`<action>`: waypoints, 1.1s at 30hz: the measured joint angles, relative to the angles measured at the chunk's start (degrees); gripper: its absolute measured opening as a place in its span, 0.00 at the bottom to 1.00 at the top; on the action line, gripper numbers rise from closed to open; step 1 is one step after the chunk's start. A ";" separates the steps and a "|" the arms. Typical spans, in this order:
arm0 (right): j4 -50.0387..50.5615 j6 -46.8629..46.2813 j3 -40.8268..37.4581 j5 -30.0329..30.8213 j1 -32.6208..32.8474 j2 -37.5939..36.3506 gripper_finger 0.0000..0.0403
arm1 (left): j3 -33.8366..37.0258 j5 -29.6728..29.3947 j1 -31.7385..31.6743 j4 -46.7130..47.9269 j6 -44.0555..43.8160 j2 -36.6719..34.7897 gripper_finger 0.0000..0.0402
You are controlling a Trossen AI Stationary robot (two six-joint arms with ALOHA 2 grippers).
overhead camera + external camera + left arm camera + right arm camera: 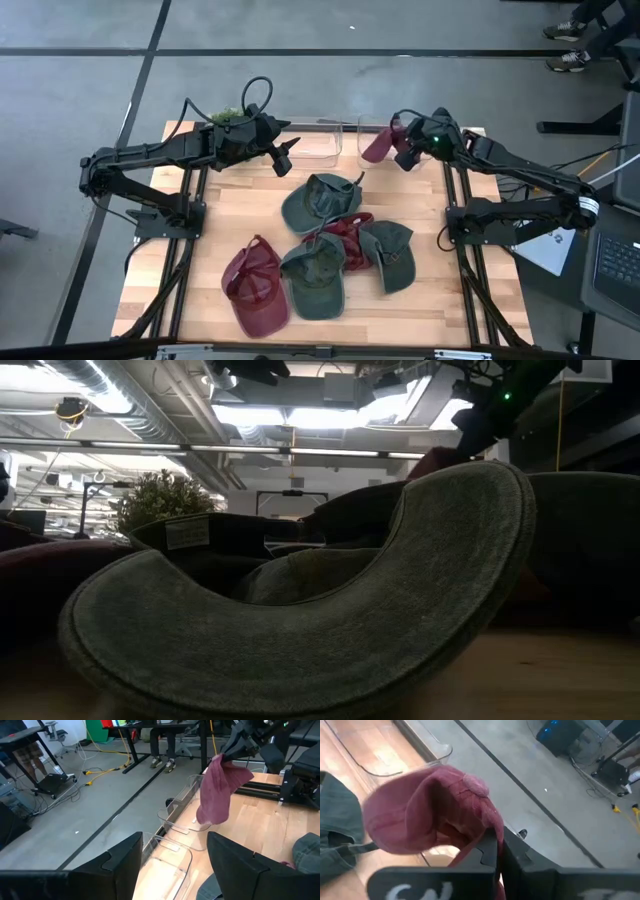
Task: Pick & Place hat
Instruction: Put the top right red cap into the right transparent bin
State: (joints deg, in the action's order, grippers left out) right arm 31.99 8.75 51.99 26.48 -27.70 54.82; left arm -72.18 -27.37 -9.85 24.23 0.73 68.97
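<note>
One maroon hat (pixel 378 146) hangs clamped in my right gripper (pixel 405 152) above the clear bin (pixel 372 128) at the table's far edge, not yet dropped, my left gripper (pixel 283 160) waits with fingers apart, and five hats (pixel 322 200) remain on the table (pixel 440 300).

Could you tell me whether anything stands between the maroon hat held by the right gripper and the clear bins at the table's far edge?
Nothing visible does. The right gripper holds the maroon hat in the air beside the clear bins; the left gripper hovers open nearby.
</note>
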 joint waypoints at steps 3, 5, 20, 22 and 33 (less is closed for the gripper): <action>-0.64 3.96 -0.02 0.85 -0.79 0.11 0.01 | 0.00 0.00 0.00 0.01 0.01 0.00 0.54; -1.25 6.11 -0.02 0.88 -1.75 0.13 0.01 | 0.00 0.00 0.00 0.01 0.00 0.00 0.54; -0.10 6.56 -0.49 -10.23 -7.39 0.16 0.01 | 0.00 0.01 0.00 0.02 0.00 0.00 0.54; -0.92 6.06 -2.20 -10.13 -7.41 0.14 0.01 | 0.00 0.00 0.00 0.02 -0.02 0.00 0.54; -11.19 5.88 -11.04 -5.32 -7.46 0.20 0.01 | 0.00 -0.01 0.00 0.02 0.00 0.00 0.54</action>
State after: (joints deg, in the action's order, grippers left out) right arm 20.80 14.63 40.95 21.16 -35.16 55.02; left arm -72.18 -27.38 -9.85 24.25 0.73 68.97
